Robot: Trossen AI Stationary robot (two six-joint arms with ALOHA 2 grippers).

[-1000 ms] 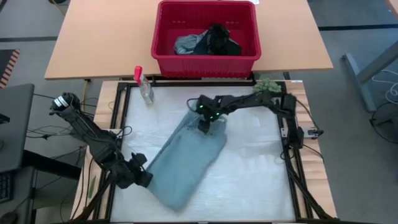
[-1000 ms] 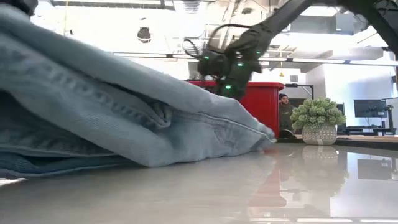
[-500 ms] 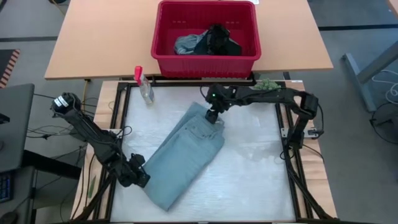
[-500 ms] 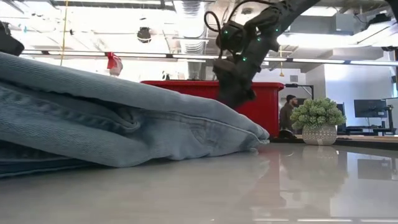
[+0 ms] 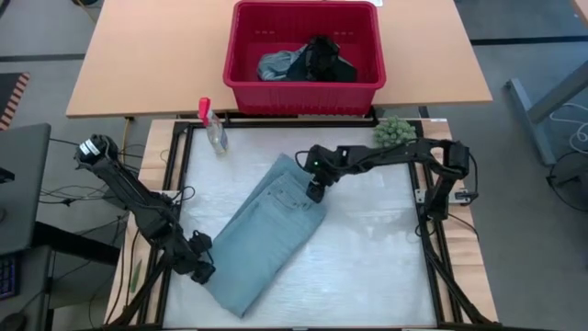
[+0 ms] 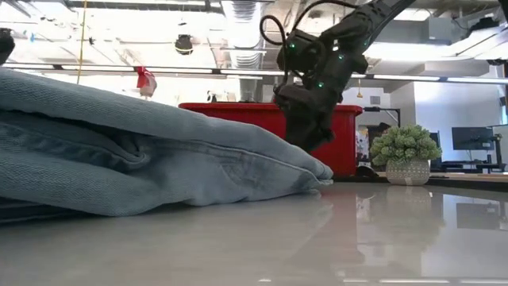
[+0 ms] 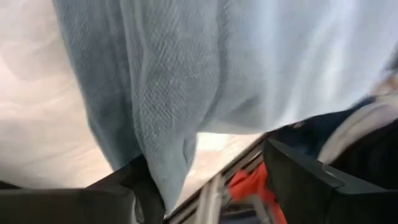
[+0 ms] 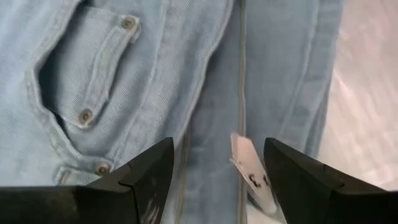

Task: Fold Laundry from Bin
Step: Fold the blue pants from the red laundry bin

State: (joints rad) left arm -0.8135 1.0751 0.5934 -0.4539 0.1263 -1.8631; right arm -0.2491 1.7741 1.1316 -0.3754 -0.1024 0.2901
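Laundry: one folded jeans (image 5: 266, 234) on table, both hands (image 5: 200, 269) (image 5: 314, 192) open, gripping nothing.

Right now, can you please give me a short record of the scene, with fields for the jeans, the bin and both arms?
jeans: folded light denim jeans, lying diagonally on the white table
bin: red bin behind the table, dark and grey clothes inside
left gripper: at the jeans' lower end, fingers apart
right gripper: over the waist end, fingers open
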